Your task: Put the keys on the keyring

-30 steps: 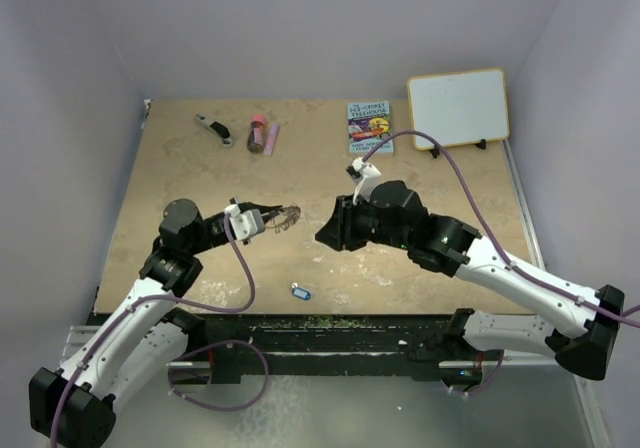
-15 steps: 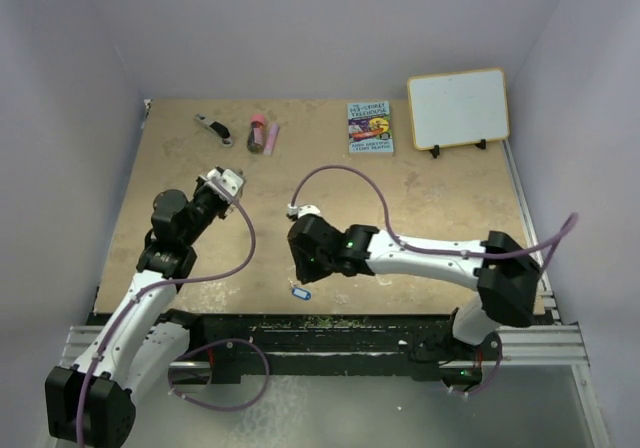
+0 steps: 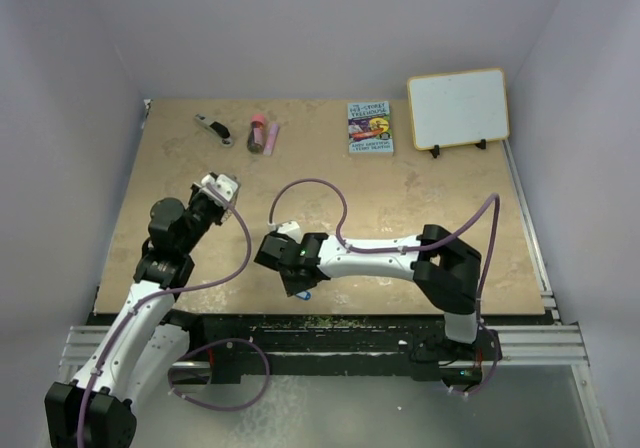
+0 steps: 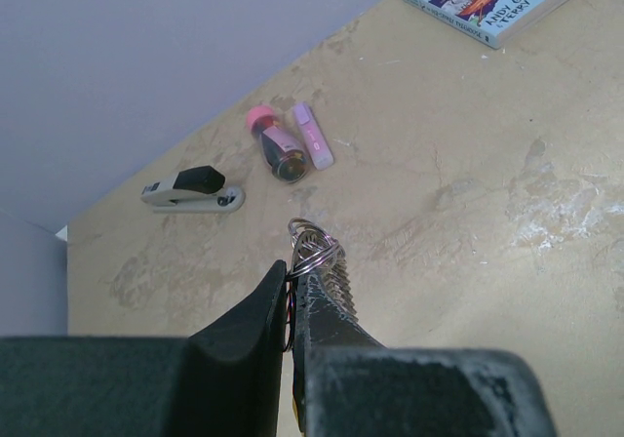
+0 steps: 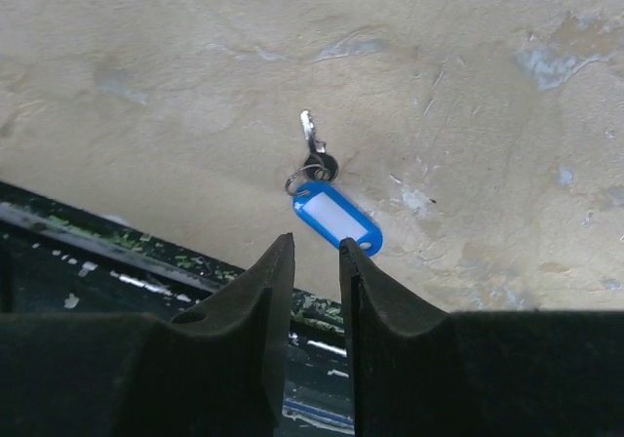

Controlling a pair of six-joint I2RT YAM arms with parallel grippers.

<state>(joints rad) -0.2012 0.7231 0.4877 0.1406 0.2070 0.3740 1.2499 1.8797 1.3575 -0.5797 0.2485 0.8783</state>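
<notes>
Top external: counter (image 3: pixel 420 208). Right pincer (image 5: pixel 314 247) at 6 o'clock edge, narrowly parted, empty. Left pincer (image 4: pixel 292 273) at 9 o'clock, clamped on keyring (image 4: pixel 312 247). Blue key (image 5: pixel 336 218) lies just ahead of right pincer. Step: key pickup, judged. Next likely needs descent, then pinching the tag.

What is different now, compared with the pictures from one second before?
The right gripper swung from mid-table to the near edge and now hangs open above the blue key. The left gripper, shut on the keyring, pulled back left and turned toward the far side. Key, book and whiteboard stayed.
</notes>
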